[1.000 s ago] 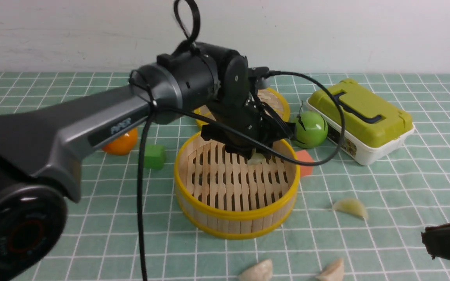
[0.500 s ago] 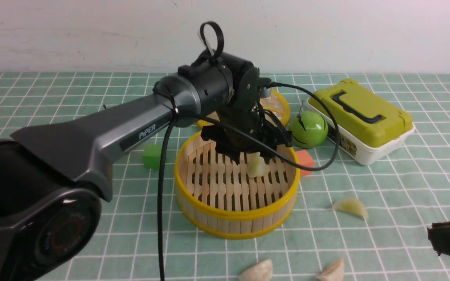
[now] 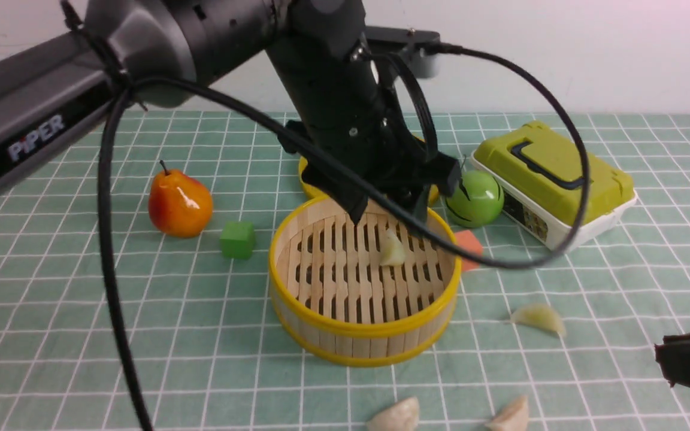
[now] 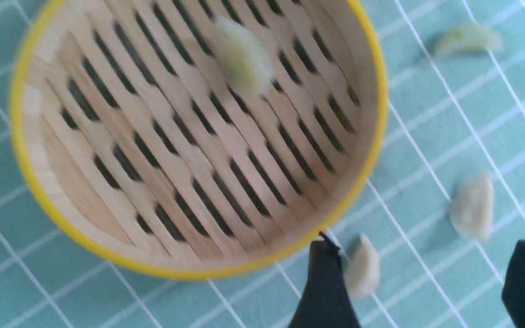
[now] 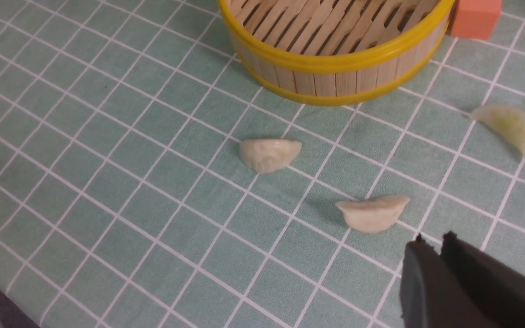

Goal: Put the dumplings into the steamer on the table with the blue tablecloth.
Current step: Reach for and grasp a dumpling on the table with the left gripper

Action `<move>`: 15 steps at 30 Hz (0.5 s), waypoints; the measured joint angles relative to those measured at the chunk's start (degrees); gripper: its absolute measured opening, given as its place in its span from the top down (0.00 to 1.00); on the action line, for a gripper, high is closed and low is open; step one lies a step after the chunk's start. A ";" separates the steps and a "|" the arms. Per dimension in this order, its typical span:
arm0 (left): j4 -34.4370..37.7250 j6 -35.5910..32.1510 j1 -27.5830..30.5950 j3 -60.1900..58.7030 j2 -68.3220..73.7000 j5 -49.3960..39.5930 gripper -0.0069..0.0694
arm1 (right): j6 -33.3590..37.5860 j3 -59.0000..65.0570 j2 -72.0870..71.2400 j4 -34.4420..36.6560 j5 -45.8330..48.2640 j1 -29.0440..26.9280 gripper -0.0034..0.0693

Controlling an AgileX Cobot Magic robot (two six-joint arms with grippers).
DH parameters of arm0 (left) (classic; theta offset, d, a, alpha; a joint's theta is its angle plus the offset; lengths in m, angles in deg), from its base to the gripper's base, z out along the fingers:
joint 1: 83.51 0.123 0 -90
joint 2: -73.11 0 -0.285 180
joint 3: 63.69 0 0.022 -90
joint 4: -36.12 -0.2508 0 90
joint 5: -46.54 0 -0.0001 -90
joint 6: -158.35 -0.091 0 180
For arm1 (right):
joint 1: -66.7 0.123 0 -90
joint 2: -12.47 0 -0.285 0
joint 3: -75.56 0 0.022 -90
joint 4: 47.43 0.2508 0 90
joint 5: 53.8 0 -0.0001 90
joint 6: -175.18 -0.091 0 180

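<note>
**Blue tablecloth (image 3: 81,335): one dumpling (image 3: 392,248) lying in the steamer (image 3: 357,326)**

I am watching the left gripper (image 3: 389,216) hanging over the steamer's far rim at the centre of the front view, its jaws spread wide and gripping nothing. A second dumpling (image 3: 538,317) is lying on the cloth right of the steamer, and a third dumpling (image 3: 394,414) and fourth dumpling (image 3: 510,414) are lying at the lower edge. The right gripper (image 5: 433,239) is waiting at lower right, jaws nearly pressed together and empty.
</note>
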 joint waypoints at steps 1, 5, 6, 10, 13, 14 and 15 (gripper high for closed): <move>-0.32 -0.09 -1.07 -1.90 -1.29 0.00 0.27 | 0.00 0.00 -0.05 0.00 0.13 0.00 0.88; -3.70 -0.33 -8.20 -13.32 -4.04 0.14 0.27 | 0.00 0.00 -0.05 0.00 0.21 0.00 0.87; -4.79 -0.38 -9.52 -15.62 -3.88 1.05 0.27 | 0.00 0.00 -0.05 0.00 0.12 0.00 0.87; -8.40 -2.05 -11.66 -21.25 -0.88 8.18 0.27 | 0.00 0.00 -0.05 0.21 -0.24 0.00 0.86; -9.23 -3.05 -11.66 -21.74 2.79 11.77 0.27 | 0.00 0.00 -0.05 0.93 -0.19 0.00 0.85; -9.97 -3.26 -11.66 -21.85 4.53 13.52 0.27 | 0.00 0.00 -0.05 1.14 -0.14 0.00 0.85; -10.52 -3.31 -11.61 -21.86 5.69 14.27 0.27 | 0.00 0.00 -0.05 1.27 -0.14 0.00 0.85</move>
